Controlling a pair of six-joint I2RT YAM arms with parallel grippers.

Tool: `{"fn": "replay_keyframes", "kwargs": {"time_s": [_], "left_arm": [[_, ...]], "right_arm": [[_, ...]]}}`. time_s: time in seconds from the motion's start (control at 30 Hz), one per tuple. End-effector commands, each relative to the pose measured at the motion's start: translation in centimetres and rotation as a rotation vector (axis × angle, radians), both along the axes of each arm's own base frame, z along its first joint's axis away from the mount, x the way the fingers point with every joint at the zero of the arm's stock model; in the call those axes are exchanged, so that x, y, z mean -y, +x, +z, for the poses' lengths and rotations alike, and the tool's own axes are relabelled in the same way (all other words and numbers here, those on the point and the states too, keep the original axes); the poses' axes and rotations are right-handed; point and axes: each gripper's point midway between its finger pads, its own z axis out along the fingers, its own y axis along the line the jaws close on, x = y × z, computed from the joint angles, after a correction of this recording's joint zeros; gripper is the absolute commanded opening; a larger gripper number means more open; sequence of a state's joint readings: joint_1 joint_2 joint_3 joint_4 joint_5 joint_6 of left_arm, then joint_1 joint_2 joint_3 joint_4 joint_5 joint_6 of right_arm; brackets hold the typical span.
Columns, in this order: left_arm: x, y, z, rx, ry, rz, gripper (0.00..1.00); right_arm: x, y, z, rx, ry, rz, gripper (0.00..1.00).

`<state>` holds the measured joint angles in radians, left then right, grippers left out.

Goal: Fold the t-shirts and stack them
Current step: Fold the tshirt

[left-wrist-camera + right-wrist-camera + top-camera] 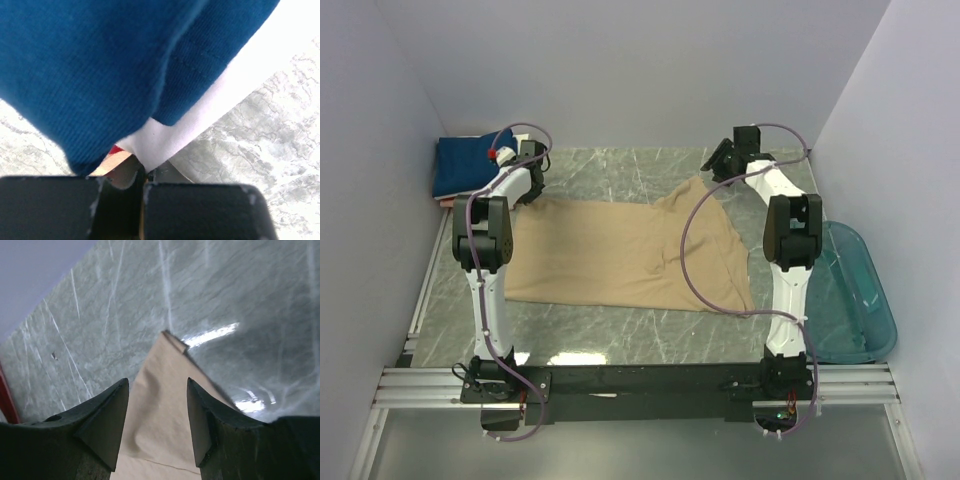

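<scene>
At the far edge, my left end effector point(141, 174) looks clamped on a corner of the tan t-shirt point(620, 255). My right end effector point(157, 385) hangs apart over the other corner, so I should grip next, then fold.

Sitting at the right edge of the grey marbled table point(620, 335): teal translucent tub point(855, 290). Running along the near edge: aluminium rail point(425, 385).
</scene>
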<state>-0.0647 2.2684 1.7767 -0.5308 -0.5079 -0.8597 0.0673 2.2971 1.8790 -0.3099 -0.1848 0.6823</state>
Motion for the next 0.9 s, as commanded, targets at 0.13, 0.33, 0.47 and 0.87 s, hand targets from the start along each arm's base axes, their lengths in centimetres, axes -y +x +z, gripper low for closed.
{"fn": "replay_keyframes", "kwargs": {"time_s": [0.13,0.33,0.47,0.87], "left_arm": [[0.2,0.2,2.8,0.046,-0.011,-0.025,0.01],[0.0,0.1,2.5,0.040,-0.010,-0.027,0.01],[-0.4,0.0,2.5,0.041,-0.014,-0.020,0.01],[-0.5,-0.1,2.5,0.043,-0.023,-0.016,0.01]], "right_arm": [[-5.4,-0.7,0.5,0.000,-0.125,0.042,0.57],[-7.3,-0.9,-0.5,-0.026,-0.141,0.051,0.56],[-7.1,-1.0,-1.1,-0.046,-0.184,0.033,0.55],[-6.9,-2.1,-1.2,-0.056,-0.248,0.034,0.54]]}}
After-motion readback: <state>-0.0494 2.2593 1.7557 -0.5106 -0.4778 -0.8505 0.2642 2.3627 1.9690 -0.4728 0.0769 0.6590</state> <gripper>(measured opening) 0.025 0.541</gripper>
